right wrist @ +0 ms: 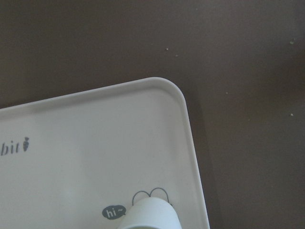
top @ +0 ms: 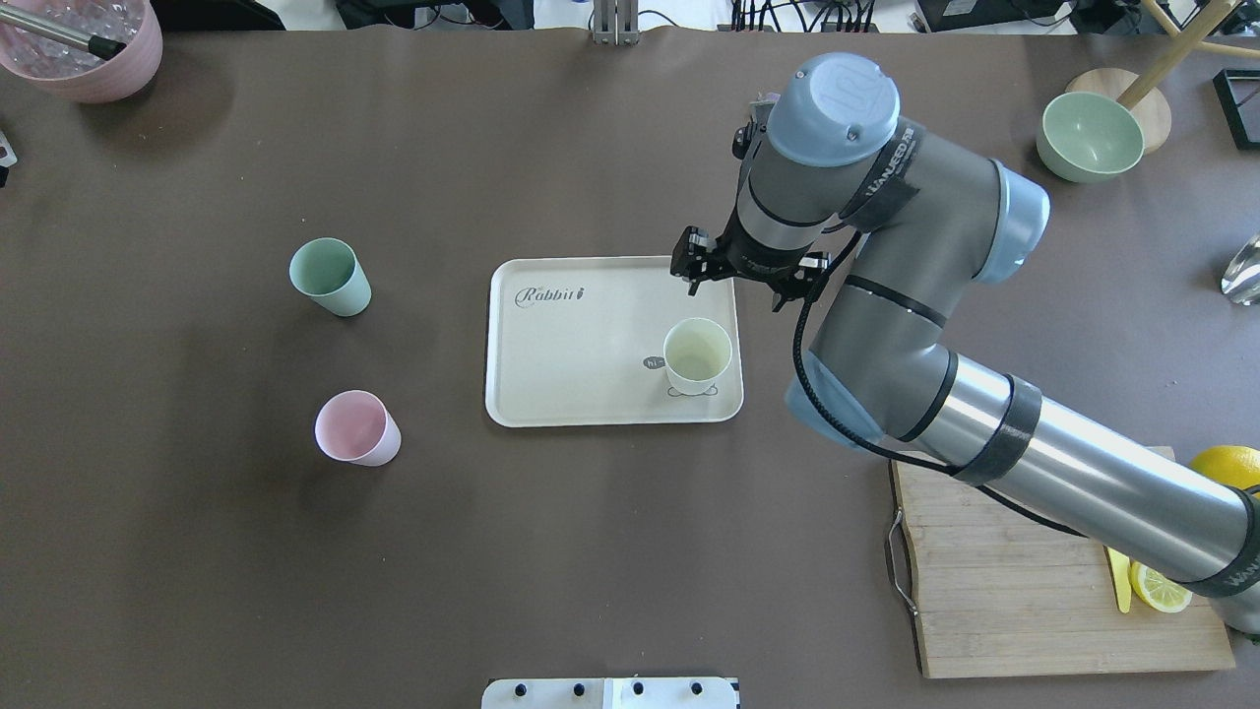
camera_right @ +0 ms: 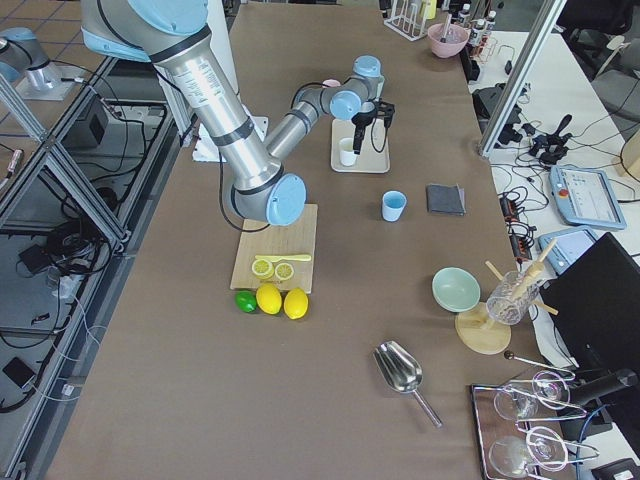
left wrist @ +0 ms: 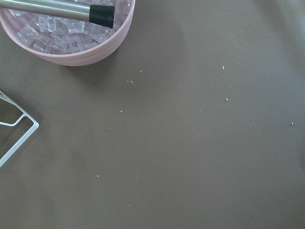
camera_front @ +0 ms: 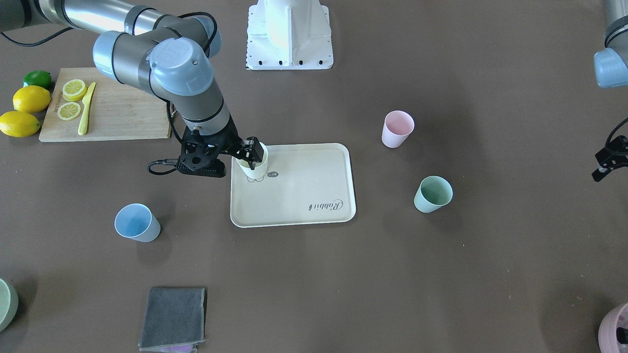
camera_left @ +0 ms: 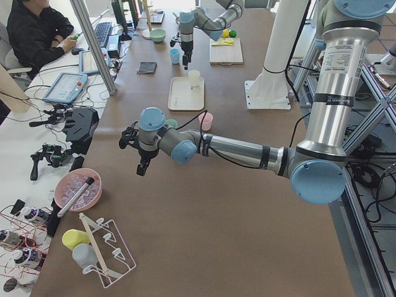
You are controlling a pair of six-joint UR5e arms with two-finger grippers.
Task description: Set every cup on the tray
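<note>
The yellow cup [top: 697, 356] stands upright on the cream tray [top: 591, 335], at its corner by the cartoon drawing. My right gripper [top: 743, 279] hovers over the tray's far right corner, open and apart from the cup. The right wrist view shows the cup's rim [right wrist: 150, 214] at its bottom edge and no fingers. The mint green cup [top: 330, 277] and the pink cup [top: 356, 428] stand on the table left of the tray. The blue cup [camera_front: 137, 223] stands on the tray's other side. My left gripper [camera_front: 608, 159] hangs far off at the table's end; it is open.
A wooden cutting board [camera_front: 117, 105] with lemon slices and a yellow knife lies by whole lemons [camera_front: 19, 122]. A grey cloth [camera_front: 172, 317] lies beyond the blue cup. A pale green bowl [top: 1090, 136], a mauve pot of ice [top: 84, 44] and the white robot base [camera_front: 289, 34] stand at the edges.
</note>
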